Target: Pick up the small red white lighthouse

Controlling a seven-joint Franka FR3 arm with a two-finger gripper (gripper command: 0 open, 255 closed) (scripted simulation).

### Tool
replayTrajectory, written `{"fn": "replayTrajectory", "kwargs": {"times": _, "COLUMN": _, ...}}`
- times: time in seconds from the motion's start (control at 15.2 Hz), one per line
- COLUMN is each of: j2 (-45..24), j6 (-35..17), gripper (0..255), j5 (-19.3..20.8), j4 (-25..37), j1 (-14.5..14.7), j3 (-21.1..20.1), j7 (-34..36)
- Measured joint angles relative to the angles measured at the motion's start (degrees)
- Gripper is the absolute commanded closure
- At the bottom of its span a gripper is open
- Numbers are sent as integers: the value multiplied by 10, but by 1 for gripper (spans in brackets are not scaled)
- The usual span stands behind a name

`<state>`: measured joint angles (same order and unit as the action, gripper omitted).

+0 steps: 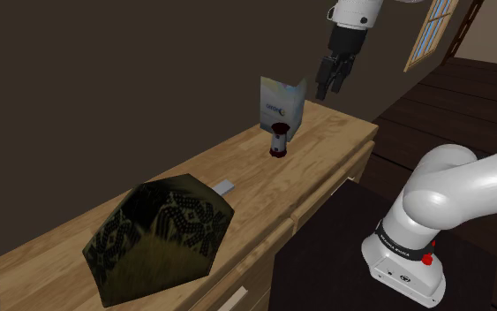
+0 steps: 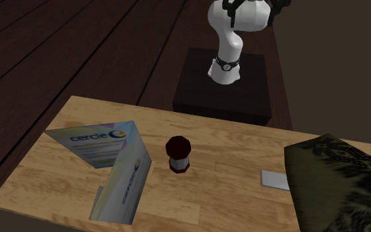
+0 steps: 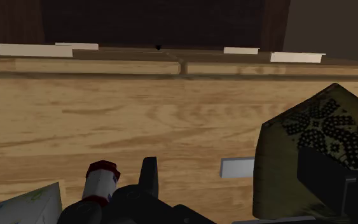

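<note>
The small lighthouse [image 1: 279, 140] has a dark red cap and base and a pale middle band. It stands upright on the wooden table [image 1: 336, 134], just in front of a folded leaflet [image 1: 282, 104]. The second exterior view has the lighthouse [image 2: 178, 155] beside the leaflet [image 2: 111, 165]. My black gripper [image 1: 329, 88] hangs well above the table, up and to the shoulder view's right of the lighthouse, touching nothing. In the wrist view the gripper [image 3: 234, 184] stands open, with the lighthouse [image 3: 101, 181] outside its fingers [image 3: 149, 179].
A large dark patterned faceted object [image 1: 161, 234] sits on the table at the shoulder view's lower left. A small grey card [image 1: 223, 186] lies between it and the lighthouse. The table front has drawers. My stand [image 2: 223, 86] sits beyond the table edge.
</note>
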<state>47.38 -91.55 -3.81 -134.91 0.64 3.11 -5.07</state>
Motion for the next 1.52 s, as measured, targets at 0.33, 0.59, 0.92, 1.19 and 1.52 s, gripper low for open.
{"fn": "replayTrajectory", "kwargs": {"times": 0.33, "j2": -34, "j6": -62, "gripper": 0, "j5": 13, "j4": -26, "j1": -8, "j3": -1, "j7": 1}}
{"fn": "replayTrajectory", "kwargs": {"times": 0.59, "j2": -84, "j6": -141, "gripper": 0, "j5": 30, "j4": -50, "j1": -19, "j3": -3, "j7": 7}}
{"fn": "replayTrajectory", "kwargs": {"times": 0.92, "j2": -167, "j6": -243, "gripper": 0, "j5": 53, "j4": -63, "j1": -35, "j3": -2, "j7": 18}}
{"fn": "replayTrajectory", "kwargs": {"times": 1.19, "j2": -244, "j6": -316, "gripper": 0, "j5": 73, "j4": -54, "j1": -47, "j3": -3, "j7": 33}}
{"fn": "replayTrajectory", "kwargs": {"times": 1.52, "j2": -331, "j6": -397, "gripper": 0, "j5": 105, "j4": -41, "j1": -68, "j3": 3, "j7": 50}}
